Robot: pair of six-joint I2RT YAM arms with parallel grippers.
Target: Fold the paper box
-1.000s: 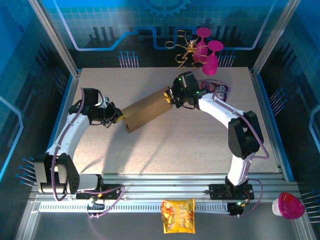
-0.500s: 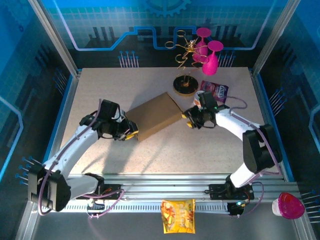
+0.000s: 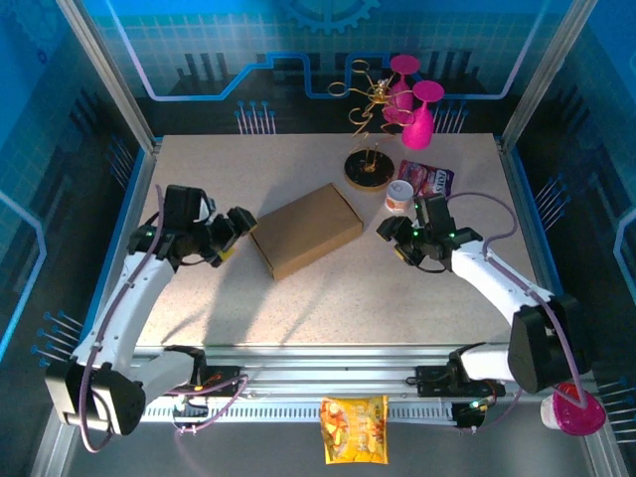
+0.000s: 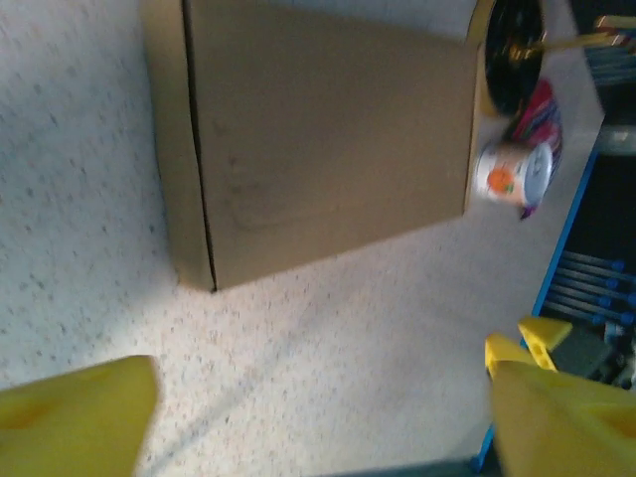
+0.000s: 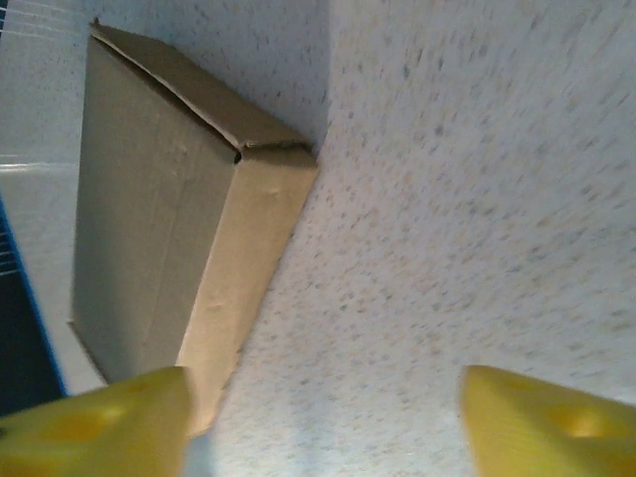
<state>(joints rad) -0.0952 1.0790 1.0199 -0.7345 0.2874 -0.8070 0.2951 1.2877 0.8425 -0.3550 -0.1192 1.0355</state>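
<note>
The top camera looks down from behind on the whole table (image 3: 328,298); both wrist cameras closely face the box (image 3: 306,231) from opposite sides.

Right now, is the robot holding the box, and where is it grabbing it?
Nothing is held. The left fingers and the right fingers are spread open and empty; the paper box lies on the table apart from both.

Paper box (image 3: 305,229) at table (image 3: 348,298) centre. Left gripper (image 3: 238,234) just left of box, right gripper (image 3: 391,238) right, both apart. Cup (image 3: 398,196), packet (image 3: 429,179), stand (image 3: 368,169) behind-right.
</note>
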